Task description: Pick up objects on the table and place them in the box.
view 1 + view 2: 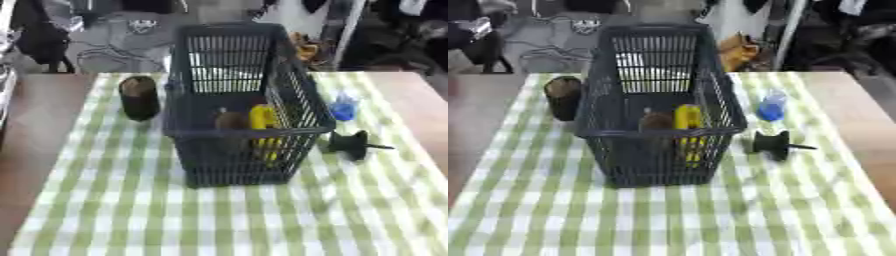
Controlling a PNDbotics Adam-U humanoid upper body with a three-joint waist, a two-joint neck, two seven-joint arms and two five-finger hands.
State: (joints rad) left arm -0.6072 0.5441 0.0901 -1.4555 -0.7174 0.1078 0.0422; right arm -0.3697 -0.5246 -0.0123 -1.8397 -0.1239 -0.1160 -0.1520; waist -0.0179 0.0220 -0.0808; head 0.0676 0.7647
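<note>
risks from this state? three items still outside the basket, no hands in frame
1. The dark cylinder stands upright close to the basket wall on the left; a reaching hand could tip it or nudge the basket.
2. The small blue object and the black object with a thin stem lie close together on the right; grasping one may knock the other.
3. The basket's tall walls demand a high lift, or items may catch the rim.

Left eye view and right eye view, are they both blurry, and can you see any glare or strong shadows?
Left eye view: soft all over, the black item right of the basket still shows its outline; no glare. Right eye view: equally soft, light even, no hard shadows on the checked cloth.
</note>
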